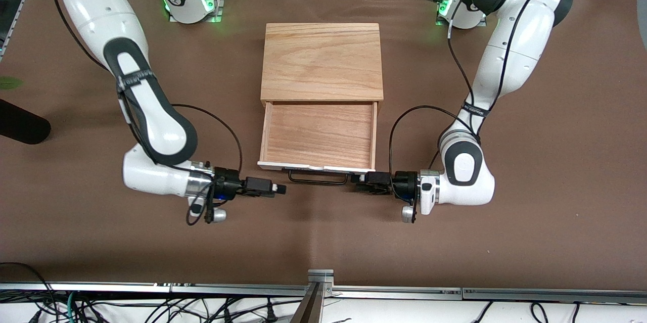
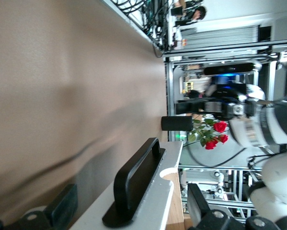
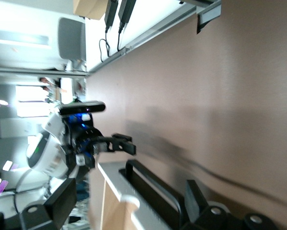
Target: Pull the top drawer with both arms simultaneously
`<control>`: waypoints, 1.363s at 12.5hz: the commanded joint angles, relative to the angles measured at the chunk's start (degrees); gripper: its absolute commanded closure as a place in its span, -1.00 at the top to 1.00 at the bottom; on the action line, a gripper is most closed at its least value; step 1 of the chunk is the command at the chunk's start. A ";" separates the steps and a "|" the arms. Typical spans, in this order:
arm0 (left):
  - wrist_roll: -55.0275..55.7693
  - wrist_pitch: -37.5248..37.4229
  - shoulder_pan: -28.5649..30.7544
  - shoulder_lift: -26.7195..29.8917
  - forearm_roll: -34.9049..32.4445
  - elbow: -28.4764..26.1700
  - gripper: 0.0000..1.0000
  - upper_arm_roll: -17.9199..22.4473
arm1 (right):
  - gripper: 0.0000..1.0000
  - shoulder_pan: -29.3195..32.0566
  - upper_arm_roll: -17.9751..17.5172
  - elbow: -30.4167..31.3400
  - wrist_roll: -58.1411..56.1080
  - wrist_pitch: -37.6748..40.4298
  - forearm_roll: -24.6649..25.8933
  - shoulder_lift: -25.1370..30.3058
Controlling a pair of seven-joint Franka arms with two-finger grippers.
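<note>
The top drawer (image 1: 318, 136) is standing pulled well out of the chest (image 1: 322, 61), toward the front camera. The left gripper (image 1: 365, 182) and right gripper (image 1: 277, 188) are flanking the handle (image 1: 317, 180), fingers spread, holding nothing; the pull is looking largely complete.

Even overhead light is falling on the worktop (image 1: 556, 161), giving soft shadows; window glare is washing out the right wrist view.
</note>
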State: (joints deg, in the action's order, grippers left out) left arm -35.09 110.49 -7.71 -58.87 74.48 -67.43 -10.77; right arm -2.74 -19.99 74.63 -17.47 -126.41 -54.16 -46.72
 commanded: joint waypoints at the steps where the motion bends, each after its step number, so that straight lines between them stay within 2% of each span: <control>1: 7.04 -0.53 0.06 5.94 -10.45 -0.51 1.00 1.36 | 1.00 0.90 6.25 12.80 0.43 6.67 6.32 14.61; 3: 13.26 -0.97 0.67 10.68 -22.30 -0.51 1.00 1.89 | 1.00 1.42 10.13 17.46 0.42 12.14 15.09 22.86; 6: 17.16 -3.68 1.64 17.45 -43.66 -1.12 1.00 1.98 | 1.00 3.70 12.69 29.13 -0.11 12.60 27.32 36.22; 8: 17.07 -7.28 2.26 20.44 -52.82 -1.21 1.00 3.99 | 1.00 4.67 13.14 34.42 -0.02 13.73 37.16 44.84; 9: 17.07 -8.52 2.26 21.68 -56.95 -1.21 1.00 5.04 | 1.00 5.28 13.48 35.31 0.07 17.39 38.33 48.10; 10: 17.16 -8.88 2.26 22.99 -61.34 -1.21 1.00 5.66 | 1.00 5.38 14.45 35.15 0.24 21.26 39.91 50.57; 12: 16.99 -8.53 2.26 24.50 -71.53 -1.30 1.00 5.67 | 1.00 5.38 14.46 34.62 1.73 21.91 48.85 53.39; 13: 17.07 -8.62 2.43 27.20 -76.02 -1.39 1.00 5.67 | 1.00 5.38 14.46 34.44 3.39 22.00 50.11 54.45; 14: 17.07 -8.62 3.04 29.14 -78.76 -1.39 1.00 5.67 | 1.00 5.38 14.46 34.44 4.98 22.61 50.73 55.76; 16: 17.08 -8.62 4.80 32.92 -79.31 -1.48 1.00 5.76 | 1.00 5.38 14.28 33.31 6.74 24.37 54.68 56.65; 17: 17.07 -9.58 5.67 35.11 -79.40 -2.35 1.00 6.63 | 1.00 5.38 14.28 32.69 7.53 25.68 54.69 56.57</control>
State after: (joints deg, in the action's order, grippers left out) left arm -18.11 101.87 -3.66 -29.07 -3.14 -66.29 -4.72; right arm 2.26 -5.21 107.64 -11.95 -102.80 -1.13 8.74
